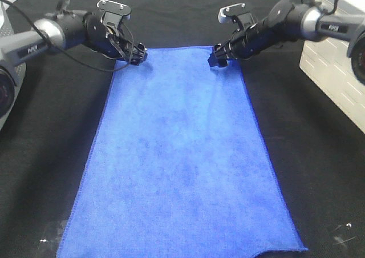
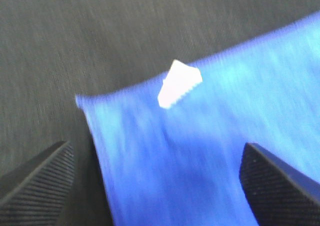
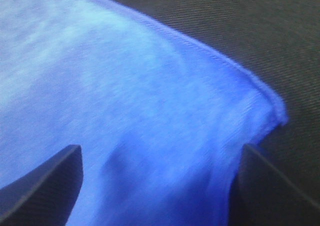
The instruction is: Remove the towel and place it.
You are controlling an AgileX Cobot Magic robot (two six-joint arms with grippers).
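The left end effector [image 1: 138, 56] sits low over the far left corner of the large royal-blue rectangular microfibre towel [image 1: 182, 161], which lies spread flat on the table [image 1: 51, 127] under its black cloth cover. In the left wrist view the two black ribbed fingers [image 2: 35, 183] stand well apart, one over bare black cloth just beside the towel's side edge, the other over the blue pile, with the corner of the towel [image 2: 165, 151] lying between them and ahead of them. A small white tag [image 2: 178, 83] sticks up from the far hem just beyond that end effector. From there the towel runs back toward the near table edge, stitched edges straight. The right end effector [image 1: 219, 57] sits at the towel's far right corner. In the right wrist view its dark fingers [image 3: 45, 186] are likewise apart, spanning the blue cloth [image 3: 150, 111], whose corner bulges slightly upward just in front of them, with black cloth beyond. Further right a white ribbed box [image 1: 333, 69] stands on the table, well apart from the towel.
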